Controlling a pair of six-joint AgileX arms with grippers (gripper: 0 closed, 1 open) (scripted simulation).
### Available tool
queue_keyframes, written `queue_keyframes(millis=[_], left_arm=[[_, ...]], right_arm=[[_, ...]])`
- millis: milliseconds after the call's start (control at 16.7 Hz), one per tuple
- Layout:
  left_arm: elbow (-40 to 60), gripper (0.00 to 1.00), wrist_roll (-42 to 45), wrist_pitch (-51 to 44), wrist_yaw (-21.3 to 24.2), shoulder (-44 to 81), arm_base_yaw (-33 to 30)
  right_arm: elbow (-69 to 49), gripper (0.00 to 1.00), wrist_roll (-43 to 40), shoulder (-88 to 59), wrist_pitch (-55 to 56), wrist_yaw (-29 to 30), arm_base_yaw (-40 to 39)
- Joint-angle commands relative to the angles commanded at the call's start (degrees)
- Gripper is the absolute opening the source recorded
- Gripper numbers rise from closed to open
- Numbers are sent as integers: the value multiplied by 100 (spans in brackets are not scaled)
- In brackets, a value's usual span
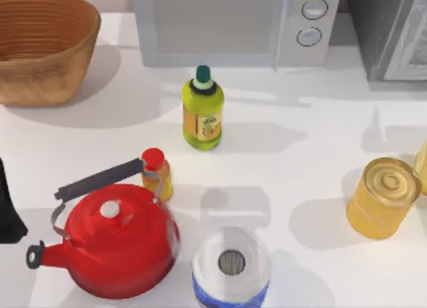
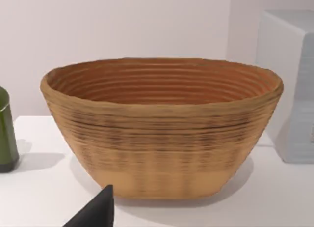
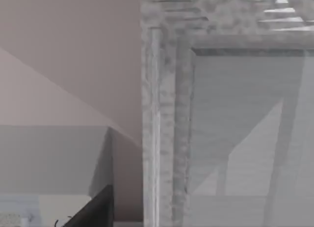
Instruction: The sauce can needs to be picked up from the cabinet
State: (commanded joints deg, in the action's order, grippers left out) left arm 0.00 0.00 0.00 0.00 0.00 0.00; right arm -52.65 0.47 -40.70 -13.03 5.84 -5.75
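A: Which step is judged to be in hand?

B: The approach. The right gripper [image 3: 96,210] is held close before the cabinet [image 1: 375,29], at the desk's [image 1: 300,121] far right corner, facing its panelled door [image 3: 245,128].

A: And where is the sauce can placed?

B: It is taken to be inside the cabinet, hidden by the door, which appears shut. How it lies relative to the right gripper cannot be told.

A: Is that gripper spread or pressed together?

B: That cannot be told for either gripper. The left gripper [image 2: 96,213] is parked at the desk's left, pointed at the basket [image 2: 162,133].

A: What is called for next?

B: Probably the door must be opened before the can is reached.
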Motion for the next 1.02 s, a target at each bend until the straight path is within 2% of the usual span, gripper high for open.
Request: queue_keyframes(millis=[300, 600, 780, 1020], left_arm=[[0, 100, 0, 0, 0, 0, 0], [0, 100, 0, 0, 0, 0, 0], [0, 100, 0, 0, 0, 0, 0], [0, 100, 0, 0, 0, 0, 0]], right_arm=[[-2382, 100, 22, -1817, -573, 278, -245], [-4122, 100, 37, -3095, -960, 475, -420], [-4647, 100, 42, -3481, -1073, 534, -475], [-4715, 100, 43, -3535, -1089, 543, -483]])
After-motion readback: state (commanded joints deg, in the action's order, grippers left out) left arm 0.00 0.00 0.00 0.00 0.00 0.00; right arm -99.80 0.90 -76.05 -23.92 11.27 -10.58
